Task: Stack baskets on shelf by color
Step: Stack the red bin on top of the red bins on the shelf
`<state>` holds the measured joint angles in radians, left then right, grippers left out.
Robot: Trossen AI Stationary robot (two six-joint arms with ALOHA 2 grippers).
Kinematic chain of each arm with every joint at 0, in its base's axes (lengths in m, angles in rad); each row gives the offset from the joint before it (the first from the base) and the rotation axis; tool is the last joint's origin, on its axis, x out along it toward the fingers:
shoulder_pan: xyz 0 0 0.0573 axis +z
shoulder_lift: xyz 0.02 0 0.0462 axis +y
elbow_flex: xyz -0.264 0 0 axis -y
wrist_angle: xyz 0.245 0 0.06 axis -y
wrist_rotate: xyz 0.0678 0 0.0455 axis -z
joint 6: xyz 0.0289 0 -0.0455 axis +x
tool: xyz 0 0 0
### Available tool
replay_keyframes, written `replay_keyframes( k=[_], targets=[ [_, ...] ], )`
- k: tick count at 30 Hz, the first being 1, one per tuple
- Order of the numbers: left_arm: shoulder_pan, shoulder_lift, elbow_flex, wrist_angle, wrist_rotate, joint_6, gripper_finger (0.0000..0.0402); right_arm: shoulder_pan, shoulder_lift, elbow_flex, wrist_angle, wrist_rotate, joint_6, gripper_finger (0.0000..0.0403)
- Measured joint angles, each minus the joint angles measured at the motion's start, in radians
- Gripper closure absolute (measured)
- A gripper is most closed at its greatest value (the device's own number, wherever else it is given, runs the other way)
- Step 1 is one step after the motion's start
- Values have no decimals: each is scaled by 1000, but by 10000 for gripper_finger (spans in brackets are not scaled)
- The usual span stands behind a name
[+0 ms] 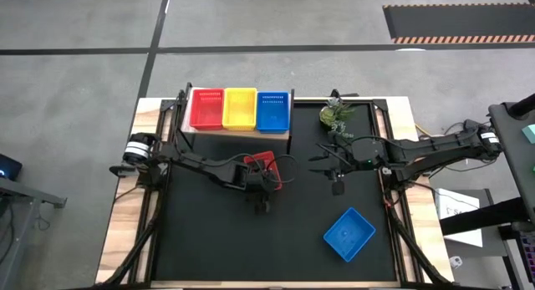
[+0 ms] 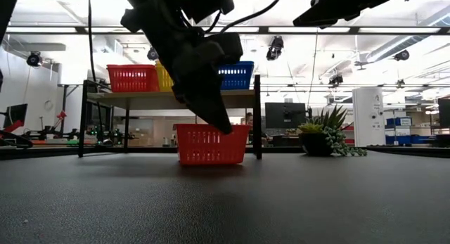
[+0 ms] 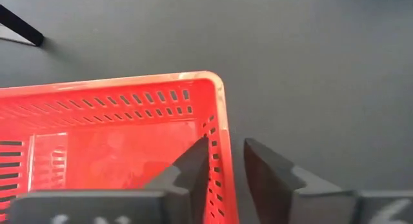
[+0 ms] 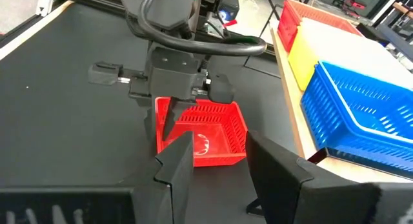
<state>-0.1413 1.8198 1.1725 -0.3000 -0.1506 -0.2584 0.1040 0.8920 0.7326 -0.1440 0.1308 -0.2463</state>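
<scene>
A red basket (image 1: 261, 160) (image 2: 211, 144) stands on its bottom on the black table, in front of the shelf (image 1: 241, 133). My left gripper (image 3: 226, 153) (image 2: 225, 129) is open over the basket's near wall (image 3: 219, 130) beside a corner, one finger inside and one outside. No touch shows. On the shelf, a red basket (image 1: 206, 109), a yellow basket (image 1: 240, 109) and a blue basket (image 1: 272, 110) sit side by side. Another blue basket (image 1: 349, 233) lies on the table toward its near right. My right gripper (image 4: 219, 153) (image 1: 337, 186) hovers open, right of the red basket.
A small green potted plant (image 1: 337, 116) (image 2: 320, 135) stands at the far right of the table, beside the shelf's right leg. Cables loop off the left arm near the red basket. Bare black tabletop lies along the near left (image 1: 209, 240).
</scene>
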Motion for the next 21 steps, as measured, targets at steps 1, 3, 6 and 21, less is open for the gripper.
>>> replay_keyframes(
  k=[1,3,6,21],
  targets=[
    [0,0,0,0,4,0,330,0,0,0,0,0,0,268],
    [0,0,0,0,10,-4,356,0,0,0,0,0,1,268],
    [0,0,-1,-2,12,-20,391,0,0,0,0,0,1,268],
    [-50,-144,6,-17,-41,119,401,0,-1,0,-18,0,2,268]
  ],
)
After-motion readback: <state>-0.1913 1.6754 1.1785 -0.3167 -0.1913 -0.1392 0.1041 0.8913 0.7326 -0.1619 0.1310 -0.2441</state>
